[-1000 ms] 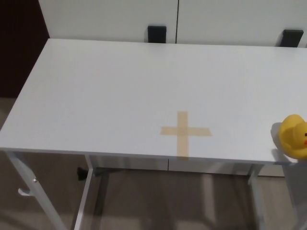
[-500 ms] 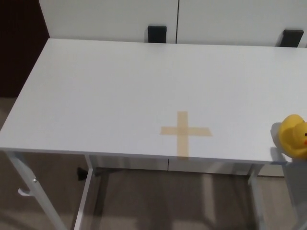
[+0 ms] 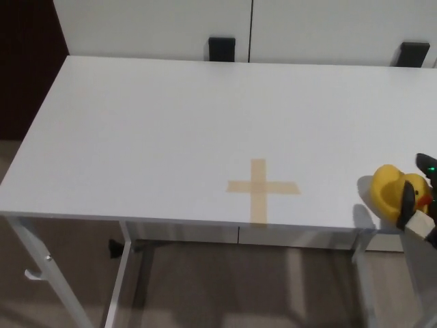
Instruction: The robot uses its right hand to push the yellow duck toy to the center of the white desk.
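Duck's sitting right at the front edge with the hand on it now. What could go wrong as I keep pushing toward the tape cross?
1. The yellow duck sits close to the desk's front edge; a push angled slightly toward the robot could tip it off.
2. The right hand contacts the duck's rounded side, so it may roll or spin away rather than slide straight.
3. The hand is mostly out of frame, so contact is hard to judge; the duck could miss the tape cross.

We see a plain white desk (image 3: 171,123) marked near the middle of the view by a tan tape cross (image 3: 261,186). At four o'clock sits the yellow duck toy (image 3: 390,191) with an orange beak. Against it, the right hand (image 3: 422,198) is black, showing one small green light and a beige patch. At twelve o'clock, white cabinets (image 3: 157,27) carry two black handles (image 3: 222,48).
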`<state>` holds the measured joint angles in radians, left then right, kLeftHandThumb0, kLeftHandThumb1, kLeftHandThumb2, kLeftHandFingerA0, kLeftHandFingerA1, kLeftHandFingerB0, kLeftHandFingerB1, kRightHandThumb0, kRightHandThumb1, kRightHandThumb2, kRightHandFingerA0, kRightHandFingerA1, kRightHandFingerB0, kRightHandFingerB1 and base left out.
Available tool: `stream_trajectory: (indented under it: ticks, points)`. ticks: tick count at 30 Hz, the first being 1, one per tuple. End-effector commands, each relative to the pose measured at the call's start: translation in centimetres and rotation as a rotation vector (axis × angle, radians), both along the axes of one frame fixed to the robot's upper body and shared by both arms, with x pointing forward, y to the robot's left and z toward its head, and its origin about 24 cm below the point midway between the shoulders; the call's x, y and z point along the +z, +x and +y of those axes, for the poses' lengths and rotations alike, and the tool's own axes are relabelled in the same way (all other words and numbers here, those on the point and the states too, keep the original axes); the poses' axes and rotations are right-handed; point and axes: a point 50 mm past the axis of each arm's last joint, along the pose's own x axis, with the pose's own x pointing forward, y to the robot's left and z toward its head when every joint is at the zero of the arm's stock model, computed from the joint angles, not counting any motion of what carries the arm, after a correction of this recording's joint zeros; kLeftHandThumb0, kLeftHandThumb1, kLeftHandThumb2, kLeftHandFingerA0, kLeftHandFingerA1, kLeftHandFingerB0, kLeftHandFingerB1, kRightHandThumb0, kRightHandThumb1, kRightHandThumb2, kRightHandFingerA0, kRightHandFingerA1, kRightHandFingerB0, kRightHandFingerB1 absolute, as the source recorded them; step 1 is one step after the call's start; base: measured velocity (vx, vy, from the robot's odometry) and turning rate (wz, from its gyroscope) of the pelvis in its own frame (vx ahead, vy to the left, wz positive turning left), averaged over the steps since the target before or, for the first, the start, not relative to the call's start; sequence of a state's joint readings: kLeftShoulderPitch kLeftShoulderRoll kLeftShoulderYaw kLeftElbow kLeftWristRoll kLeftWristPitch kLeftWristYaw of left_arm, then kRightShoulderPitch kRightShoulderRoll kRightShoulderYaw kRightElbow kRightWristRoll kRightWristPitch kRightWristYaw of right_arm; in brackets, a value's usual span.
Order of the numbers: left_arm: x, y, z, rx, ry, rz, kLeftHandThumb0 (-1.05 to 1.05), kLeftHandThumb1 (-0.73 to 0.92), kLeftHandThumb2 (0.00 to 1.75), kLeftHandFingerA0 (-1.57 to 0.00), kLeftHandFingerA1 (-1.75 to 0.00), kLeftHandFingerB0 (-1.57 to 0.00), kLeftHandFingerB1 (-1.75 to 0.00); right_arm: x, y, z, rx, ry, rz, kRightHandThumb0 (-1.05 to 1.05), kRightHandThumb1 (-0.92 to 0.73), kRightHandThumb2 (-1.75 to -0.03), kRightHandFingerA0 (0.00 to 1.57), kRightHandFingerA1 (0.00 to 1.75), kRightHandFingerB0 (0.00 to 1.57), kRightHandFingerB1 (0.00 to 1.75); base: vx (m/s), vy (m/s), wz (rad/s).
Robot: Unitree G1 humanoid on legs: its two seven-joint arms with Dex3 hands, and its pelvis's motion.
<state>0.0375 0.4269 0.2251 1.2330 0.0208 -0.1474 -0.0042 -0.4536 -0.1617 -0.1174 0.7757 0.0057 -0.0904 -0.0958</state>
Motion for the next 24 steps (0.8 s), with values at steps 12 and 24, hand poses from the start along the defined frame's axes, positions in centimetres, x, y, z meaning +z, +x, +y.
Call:
stream_trajectory:
  ticks: [12, 24]
  points:
    - [0.0, 0.5, -0.2, -0.02, 0.012, -0.015, 0.06, 0.01, 0.99, -1.36, -1.23, -1.3, -1.19, -1.3, 0.3, 4.0, 0.104, -0.052, 0.067, -0.78, -0.79, -1.15, 0.04, 0.47, 0.05, 0.35, 0.0, 0.0, 0.0]
    - [-0.1, 0.9, -0.5, -0.041, 0.013, -0.008, 0.08, 0.01, 1.02, -1.51, -1.34, -1.46, -1.31, -0.2, 1.4, 8.2, 0.027, -0.054, -0.005, -1.01, -0.92, -1.22, 0.0, 0.21, 0.0, 0.04, 0.0, 0.0, 0.0]
